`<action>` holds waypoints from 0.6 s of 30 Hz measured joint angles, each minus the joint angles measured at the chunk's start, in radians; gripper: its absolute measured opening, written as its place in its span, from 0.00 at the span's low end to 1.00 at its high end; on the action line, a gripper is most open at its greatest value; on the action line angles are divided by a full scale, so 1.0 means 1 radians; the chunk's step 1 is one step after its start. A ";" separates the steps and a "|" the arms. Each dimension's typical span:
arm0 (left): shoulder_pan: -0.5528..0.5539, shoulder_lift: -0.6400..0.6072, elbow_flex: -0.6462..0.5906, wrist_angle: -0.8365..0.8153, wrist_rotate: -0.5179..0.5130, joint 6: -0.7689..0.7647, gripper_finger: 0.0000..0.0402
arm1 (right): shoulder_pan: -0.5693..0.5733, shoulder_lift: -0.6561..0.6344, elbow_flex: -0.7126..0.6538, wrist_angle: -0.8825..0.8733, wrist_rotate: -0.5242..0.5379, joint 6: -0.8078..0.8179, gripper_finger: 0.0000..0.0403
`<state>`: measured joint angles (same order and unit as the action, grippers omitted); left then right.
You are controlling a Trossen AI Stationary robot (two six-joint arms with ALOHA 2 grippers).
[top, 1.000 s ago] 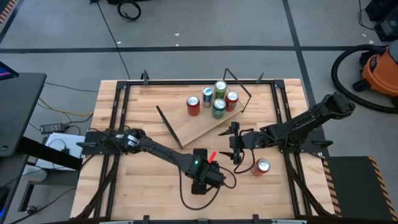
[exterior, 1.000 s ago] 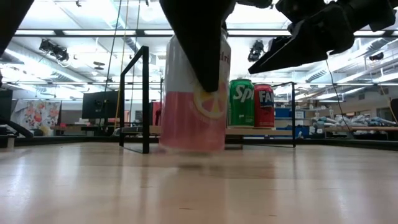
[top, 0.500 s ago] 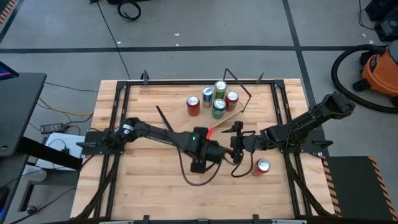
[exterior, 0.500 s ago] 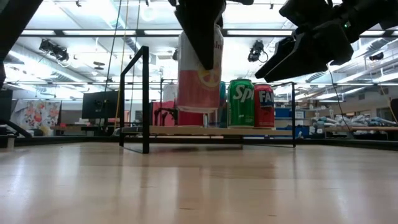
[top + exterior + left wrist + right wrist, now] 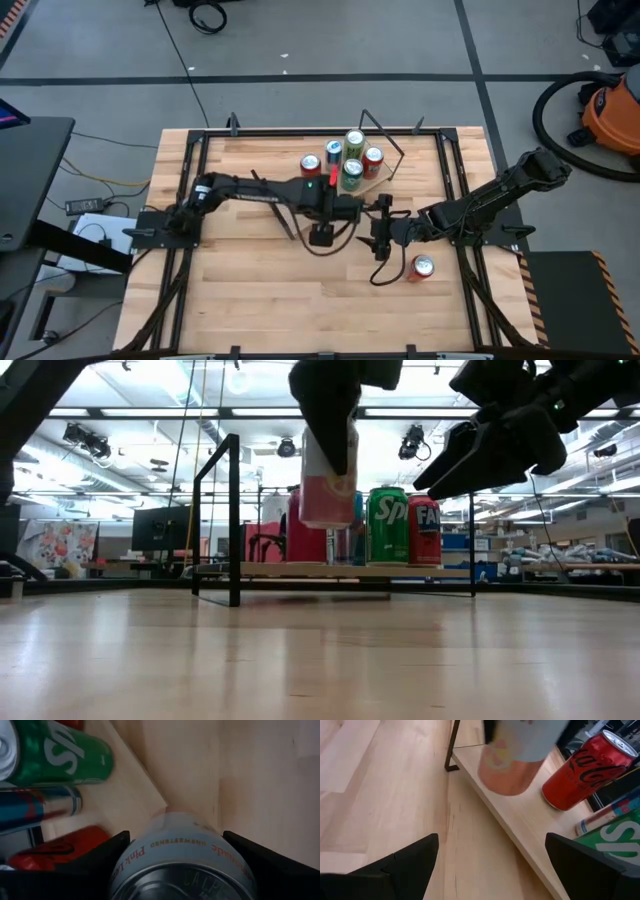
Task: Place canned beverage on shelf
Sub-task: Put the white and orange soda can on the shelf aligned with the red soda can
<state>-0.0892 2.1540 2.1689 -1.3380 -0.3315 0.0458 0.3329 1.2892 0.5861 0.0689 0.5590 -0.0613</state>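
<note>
My left gripper (image 5: 330,193) is shut on a pink-and-white can (image 5: 327,485), held in the air over the near edge of the shelf (image 5: 300,205), a light-wood board with black rod frames. The can also shows in the left wrist view (image 5: 185,845). On the shelf stand a red cola can (image 5: 311,168), a blue can (image 5: 333,154), two green cans (image 5: 351,175) and another red can (image 5: 373,158). My right gripper (image 5: 380,228) is open and empty, just right of the shelf's near corner; in its own view (image 5: 490,870) it looks at the pink can (image 5: 520,750). My left gripper pinches the pink can's upper sides (image 5: 137,854) between its two fingers (image 5: 90,865), one on each side. The fingers come from above, pointing down. The can hangs about upright below them, its bottom (image 5: 327,520) lifted clear of the shelf board (image 5: 330,570).
A red-and-orange can (image 5: 420,267) stands on the tabletop near the right arm. The shelf's black rod frames (image 5: 233,520) stand at both short ends. A black frame runs around the table's edges (image 5: 195,190). Bare wood lies along the table's near side (image 5: 280,300).
My left gripper has carried the pink can from the middle of the table toward the far edge and upward. The can now hangs over the shelf's near edge, beside the standing cans. My right gripper has stayed open and nearly still.
</note>
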 joint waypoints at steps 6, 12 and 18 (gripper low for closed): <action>0.070 -0.006 0.000 0.029 0.042 0.078 0.75 | 0.001 0.000 0.000 -0.014 -0.009 -0.002 0.94; 0.145 -0.006 0.000 0.066 0.120 0.101 0.75 | 0.003 0.000 0.000 -0.028 -0.029 0.007 0.94; 0.190 -0.006 0.000 0.110 0.167 0.132 0.75 | 0.015 0.000 0.000 -0.041 -0.029 0.016 0.94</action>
<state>0.1013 2.1483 2.1689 -1.2280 -0.1646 0.1776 0.3477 1.2892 0.5861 0.0280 0.5304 -0.0448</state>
